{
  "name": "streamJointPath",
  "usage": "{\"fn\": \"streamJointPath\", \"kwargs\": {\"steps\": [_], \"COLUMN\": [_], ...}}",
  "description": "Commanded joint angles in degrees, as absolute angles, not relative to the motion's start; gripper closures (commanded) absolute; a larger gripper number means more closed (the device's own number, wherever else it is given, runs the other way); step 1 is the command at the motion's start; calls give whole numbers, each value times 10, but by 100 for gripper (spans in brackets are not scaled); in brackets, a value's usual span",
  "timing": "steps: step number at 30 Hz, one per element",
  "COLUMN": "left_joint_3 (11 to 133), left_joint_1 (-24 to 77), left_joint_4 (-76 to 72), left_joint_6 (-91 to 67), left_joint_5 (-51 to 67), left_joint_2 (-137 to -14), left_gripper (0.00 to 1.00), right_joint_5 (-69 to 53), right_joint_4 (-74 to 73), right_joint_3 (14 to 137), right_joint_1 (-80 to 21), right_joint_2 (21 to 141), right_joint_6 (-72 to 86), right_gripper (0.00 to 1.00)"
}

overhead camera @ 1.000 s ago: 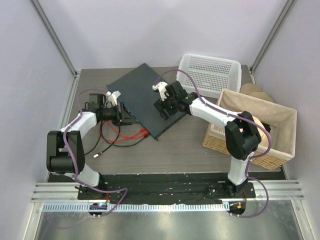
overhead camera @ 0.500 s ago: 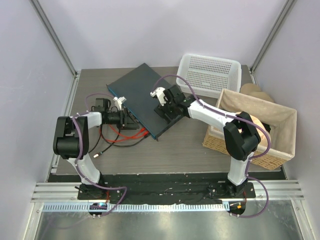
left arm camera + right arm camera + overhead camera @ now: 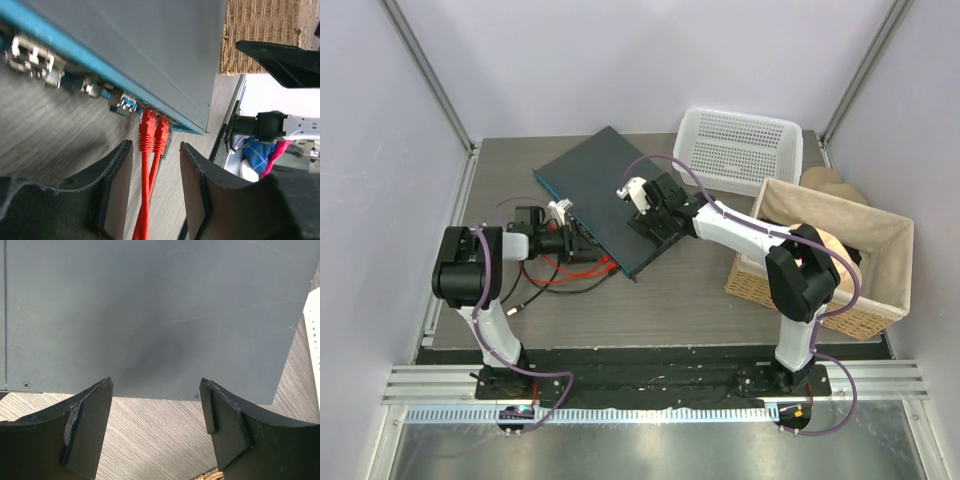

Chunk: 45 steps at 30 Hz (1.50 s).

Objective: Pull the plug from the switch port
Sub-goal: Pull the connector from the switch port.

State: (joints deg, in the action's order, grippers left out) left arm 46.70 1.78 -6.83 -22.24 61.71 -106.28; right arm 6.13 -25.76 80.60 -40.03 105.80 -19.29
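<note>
Left end effector (image 3: pixel 155 152) part open and right end effector (image 3: pixel 155 390) spread wide.

Left end effector (image 3: pixel 156 149) has neared the switch (image 3: pixel 592 180)'s red plugs (image 3: pixel 154 131).

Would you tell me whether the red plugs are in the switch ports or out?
In. Both red plugs are seated in the switch's blue front edge; the open left gripper flanks them without touching.

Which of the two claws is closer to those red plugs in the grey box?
Left. The left gripper, open, straddles the red plugs at the front edge of the switch; the right gripper is over its flat top, away from them.
</note>
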Motion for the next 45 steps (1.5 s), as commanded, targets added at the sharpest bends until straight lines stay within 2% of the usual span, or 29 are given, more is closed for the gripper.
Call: {"fn": "streamJointPath", "kwargs": {"steps": [1,13,26,40,43,45], "left_joint_3": [432,413,417,414,402,382], "left_joint_1": [26,48,51,49,47,43], "left_joint_4": [-213,-321,-327,-347,-403,-513], "left_joint_6": [-312,-388,-412,-419,-454,-526], "left_joint_5": [598,598,637,667,668,662], "left_joint_2": [-1070,-1121,-1151,-1152,-1156,-1170], "left_gripper": [53,51,51,59,58,58], "right_joint_5": [81,93,100,106,107,110], "right_joint_4": [-257,-263,-263,-261,-261,-260], "right_joint_3": [824,819,816,814,810,809], "right_joint_1": [-413,-434,-436,-446,-446,-447], "right_joint_2": [1063,1064,1062,1059,1057,1056], "right_joint_6": [-208,-219,-222,-233,-235,-236], "right_gripper": [22,22,22,21,21,22]}}
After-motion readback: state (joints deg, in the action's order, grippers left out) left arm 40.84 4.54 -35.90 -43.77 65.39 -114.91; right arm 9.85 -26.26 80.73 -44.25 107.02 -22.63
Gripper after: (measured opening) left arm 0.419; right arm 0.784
